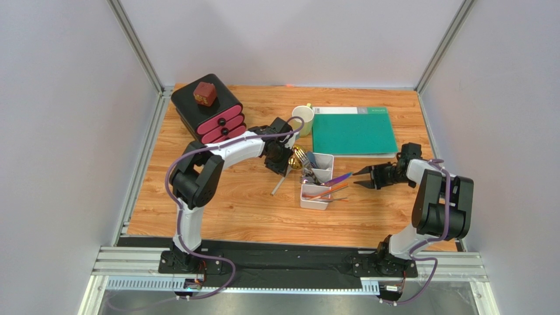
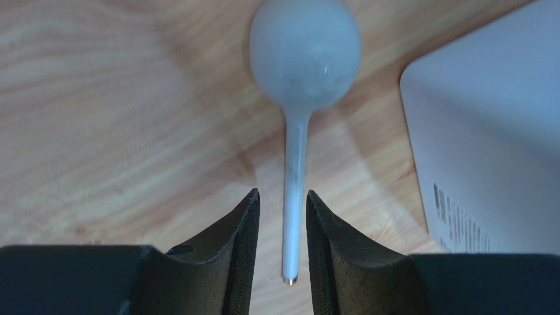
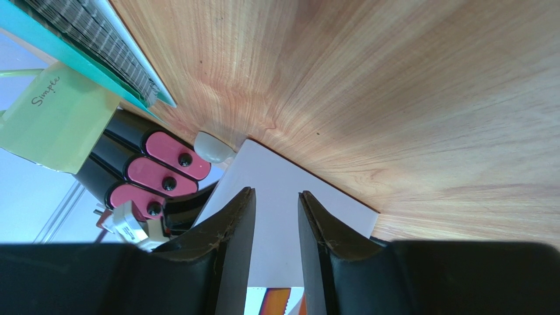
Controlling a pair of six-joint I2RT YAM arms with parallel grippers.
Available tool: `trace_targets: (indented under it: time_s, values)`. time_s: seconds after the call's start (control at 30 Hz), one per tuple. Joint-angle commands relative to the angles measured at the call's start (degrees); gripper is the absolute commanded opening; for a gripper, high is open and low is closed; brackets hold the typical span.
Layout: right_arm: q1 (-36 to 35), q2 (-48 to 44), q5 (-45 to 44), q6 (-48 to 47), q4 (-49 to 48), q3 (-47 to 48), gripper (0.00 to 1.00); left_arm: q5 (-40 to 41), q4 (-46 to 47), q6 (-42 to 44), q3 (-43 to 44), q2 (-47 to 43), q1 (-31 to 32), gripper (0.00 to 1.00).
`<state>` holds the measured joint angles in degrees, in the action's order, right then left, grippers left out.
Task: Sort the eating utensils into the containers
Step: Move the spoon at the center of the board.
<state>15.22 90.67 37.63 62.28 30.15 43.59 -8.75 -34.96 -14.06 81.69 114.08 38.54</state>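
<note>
White plastic spoon (image 2: pixel 304 52) lies flat on wooden table (image 2: pixel 98 98), just beside white divided plastic tray (image 2: pixel 486 131). L gripper (image 2: pixel 282 191) parted, 2 jaws straddling slim handle, not clamped. R gripper (image 3: pixel 276 192) parted, empty, facing tray. Spoon prob. light, stiff, slippery; pinch mid-handle.

The white and black left arm (image 1: pixel 227 149) reaches forward and to the right, its black two-fingered left gripper (image 2: pixel 282 195) pointing down, jaws parted. The matching right arm (image 1: pixel 437 197) bends leftward, its black right gripper (image 3: pixel 276 192) held low, jaws parted.
</note>
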Motion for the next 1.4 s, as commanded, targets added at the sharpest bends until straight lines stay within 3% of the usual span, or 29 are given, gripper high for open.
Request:
trace_targets:
  time_s: [0.0,0.43,1.13,1.23,1.3,1.33,1.37]
  values:
    - [0.9,-0.6,1.4,-1.3,0.8,1.1,0.35,-0.7,0.4,1.0,5.1,2.5,0.0,0.38]
    - [1.1,0.1,1.5,-2.0,1.7,1.8,0.35,-1.5,0.4,0.4,9.7,5.2,0.2,0.38]
    - [1.3,1.3,1.9,-1.5,1.0,2.5,0.35,3.9,-10.6,2.1,16.9,13.1,3.0,0.34]
    - [1.3,1.6,2.0,-1.5,0.9,2.5,0.35,4.6,-12.5,1.5,17.0,13.3,3.2,0.27]
    - [1.4,1.8,2.1,-1.4,0.7,2.5,0.35,4.8,-13.7,0.9,16.7,13.6,3.2,0.20]
    - [1.4,2.0,2.1,-1.4,0.6,2.5,0.35,4.9,-14.2,0.8,16.7,13.7,3.2,0.11]
    - [1.4,2.1,2.2,-1.3,0.4,2.6,0.35,4.8,-14.8,0.4,16.4,13.9,3.3,0.10]
